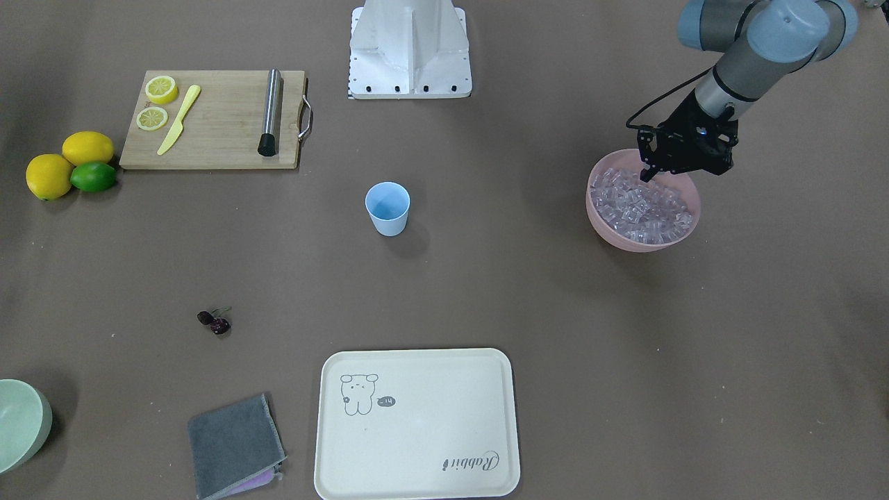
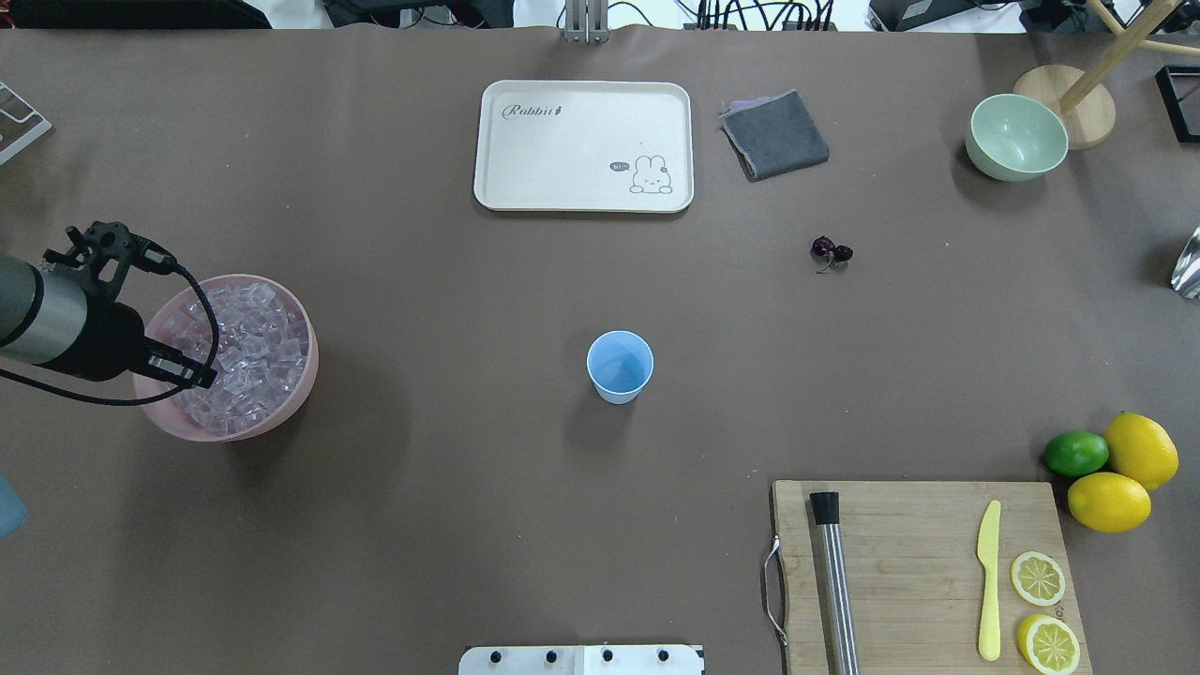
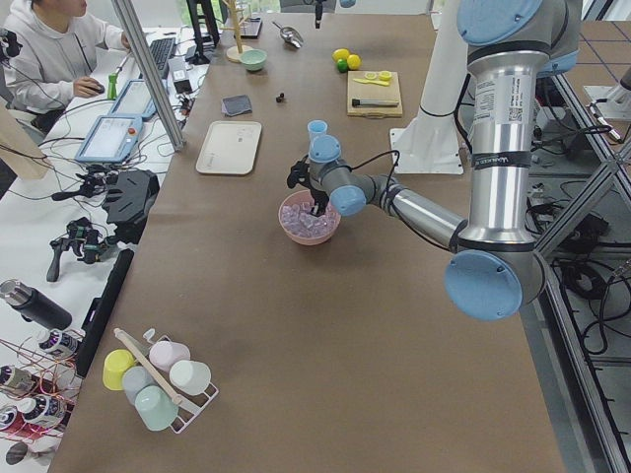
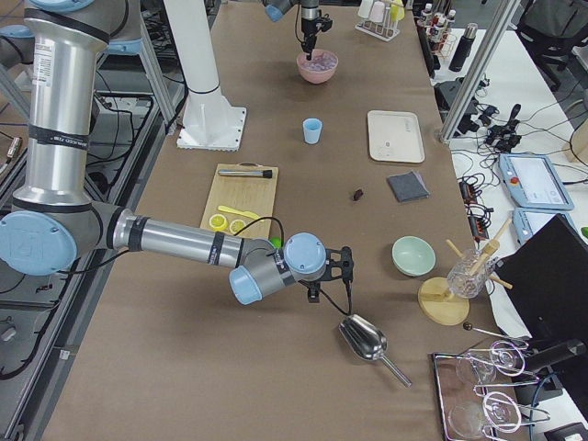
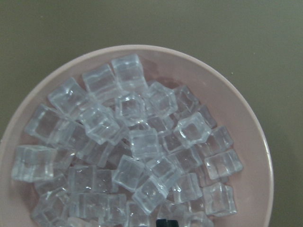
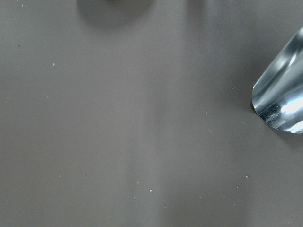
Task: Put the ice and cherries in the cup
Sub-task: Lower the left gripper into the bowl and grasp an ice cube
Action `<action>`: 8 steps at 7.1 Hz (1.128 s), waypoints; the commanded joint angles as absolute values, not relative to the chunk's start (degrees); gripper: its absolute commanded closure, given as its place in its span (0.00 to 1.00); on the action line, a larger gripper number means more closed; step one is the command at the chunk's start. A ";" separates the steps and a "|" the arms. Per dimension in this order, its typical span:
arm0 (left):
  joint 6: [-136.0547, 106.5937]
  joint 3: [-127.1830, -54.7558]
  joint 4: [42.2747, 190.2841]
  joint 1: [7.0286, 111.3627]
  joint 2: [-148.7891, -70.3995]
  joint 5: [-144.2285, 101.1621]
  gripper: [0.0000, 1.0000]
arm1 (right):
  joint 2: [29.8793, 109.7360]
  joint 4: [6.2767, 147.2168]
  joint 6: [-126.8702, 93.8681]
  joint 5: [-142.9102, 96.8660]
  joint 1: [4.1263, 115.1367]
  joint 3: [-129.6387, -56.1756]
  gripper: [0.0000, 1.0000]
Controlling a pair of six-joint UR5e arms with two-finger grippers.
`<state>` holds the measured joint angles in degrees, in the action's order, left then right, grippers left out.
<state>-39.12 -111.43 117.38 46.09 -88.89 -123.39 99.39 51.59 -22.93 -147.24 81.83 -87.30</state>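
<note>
- left gripper [image 1: 670, 167] over ice [image 1: 642, 205] in pink bowl [image 1: 639, 239], essentially closed; slick, packed cubes may squirt out of a pinch
- cup [image 1: 387, 207] in middle of desk [image 1: 486, 292], well apart from bowl: cube could drop in transit, light cup could tip
- cherries [image 1: 214, 323] tiny, on desk, easy miss
- right gripper [image 4: 323, 276] by metal scoop [image 4: 365, 340], opening unreadable

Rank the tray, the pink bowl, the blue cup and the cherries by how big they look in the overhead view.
Largest to smallest:
1. tray
2. pink bowl
3. blue cup
4. cherries
The gaps are clear, with no near ties.
</note>
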 commanded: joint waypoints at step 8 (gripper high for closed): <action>-83.21 -108.02 125.40 46.06 -90.53 -123.75 0.22 | 100.20 51.50 -22.85 -148.10 81.83 -87.54 0.00</action>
